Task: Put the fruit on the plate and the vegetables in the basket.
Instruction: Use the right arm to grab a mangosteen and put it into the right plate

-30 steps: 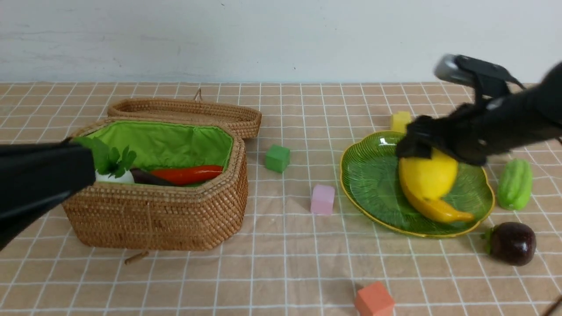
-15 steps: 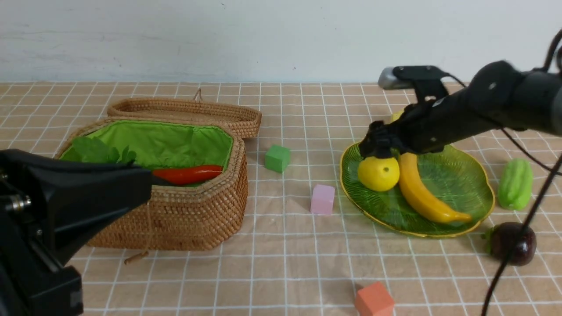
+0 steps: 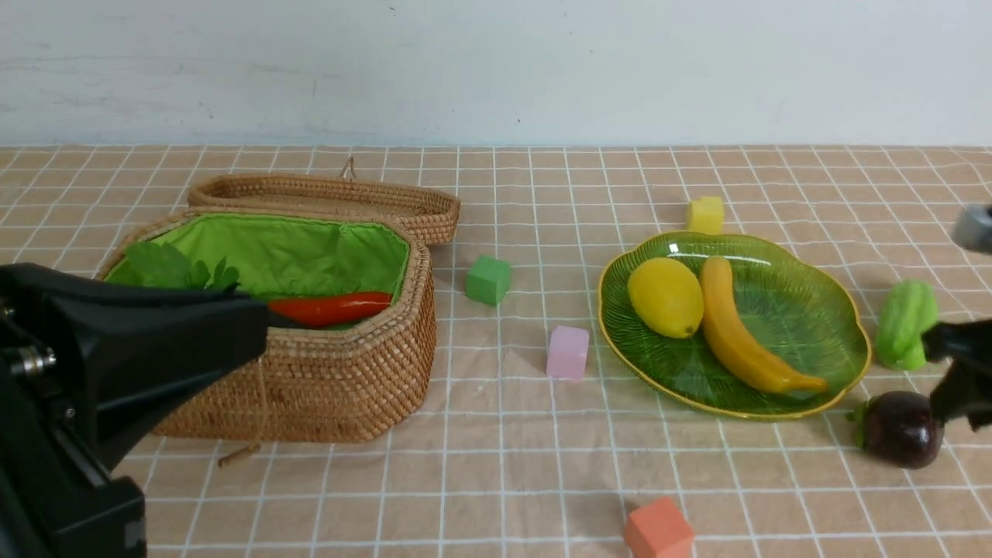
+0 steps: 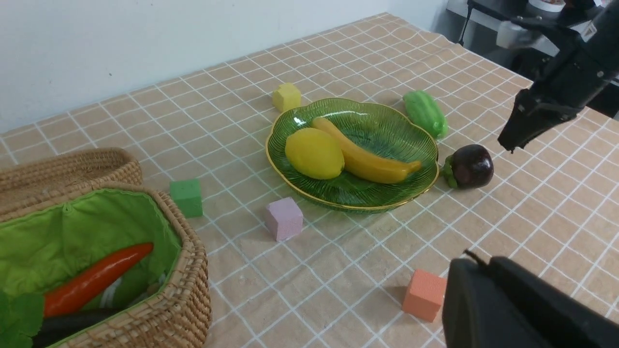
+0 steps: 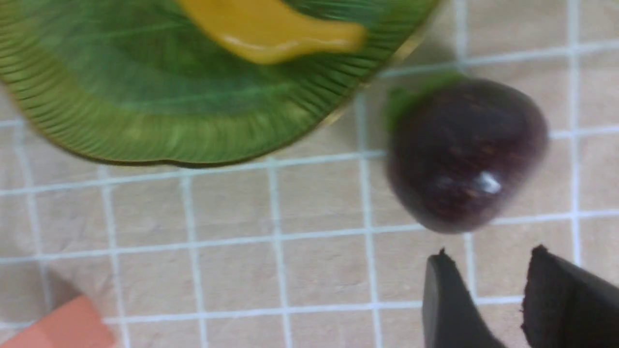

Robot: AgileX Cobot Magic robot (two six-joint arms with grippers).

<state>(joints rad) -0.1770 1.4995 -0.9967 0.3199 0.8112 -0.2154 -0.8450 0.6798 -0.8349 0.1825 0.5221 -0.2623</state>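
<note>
fruit step in hand, judging by the layout. already on the plate (image 3: 806, 310): lemon (image 3: 665, 297) and banana (image 3: 742, 337), side by side. off it, on the worktop just beside the near right rim: round purple fruit (image 3: 899, 428). close by that fruit, not touching: right jaws, narrowly parted, empty. left jaws closed, empty, near the basket (image 3: 325, 380), red chili pepper (image 3: 333, 308) inside. next, probably: spread wider, centre over the purple fruit, lower, close, carry to bare plate. then the gourd (image 3: 905, 323), lying right of the plate, to the basket.
</note>
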